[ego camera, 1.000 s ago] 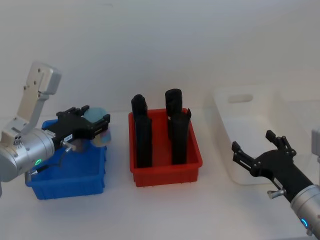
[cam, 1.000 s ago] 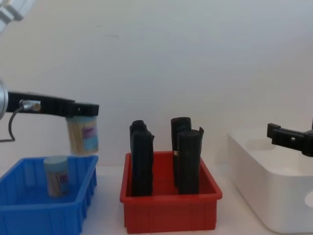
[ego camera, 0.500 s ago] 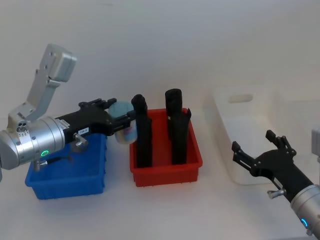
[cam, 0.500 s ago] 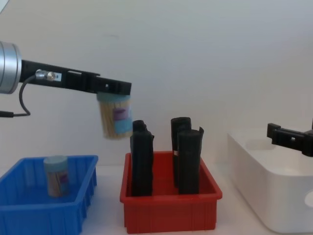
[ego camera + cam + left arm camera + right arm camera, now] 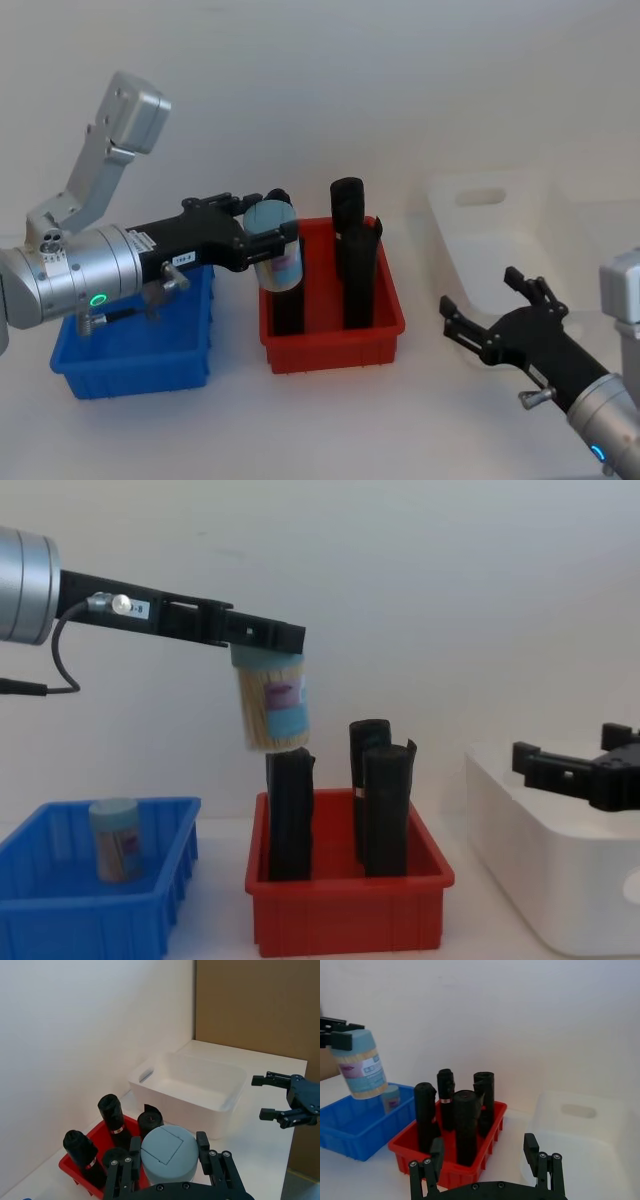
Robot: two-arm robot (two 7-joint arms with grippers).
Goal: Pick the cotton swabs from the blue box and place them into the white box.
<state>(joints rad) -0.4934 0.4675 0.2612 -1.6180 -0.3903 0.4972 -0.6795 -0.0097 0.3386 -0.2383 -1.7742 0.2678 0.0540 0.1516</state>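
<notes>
My left gripper (image 5: pixel 272 222) is shut on a tub of cotton swabs (image 5: pixel 274 248) with a pale blue lid. It holds the tub in the air over the left part of the red bin, just above a black upright object; the chest view shows the tub (image 5: pixel 272 705) slightly tilted. A second tub of cotton swabs (image 5: pixel 114 838) stands in the blue box (image 5: pixel 90 912) at the left. The white box (image 5: pixel 450 215) sits at the right. My right gripper (image 5: pixel 478 292) hovers open in front of the white box with nothing between its fingers.
A red bin (image 5: pixel 330 345) stands between the blue box and the white box, holding several tall black upright objects (image 5: pixel 350 255). A white wall lies close behind the bins. Bare table stretches in front of all three containers.
My left gripper has carried the tub rightwards and upwards from above the blue box to above the red bin. The right gripper has shifted a little to the left.
</notes>
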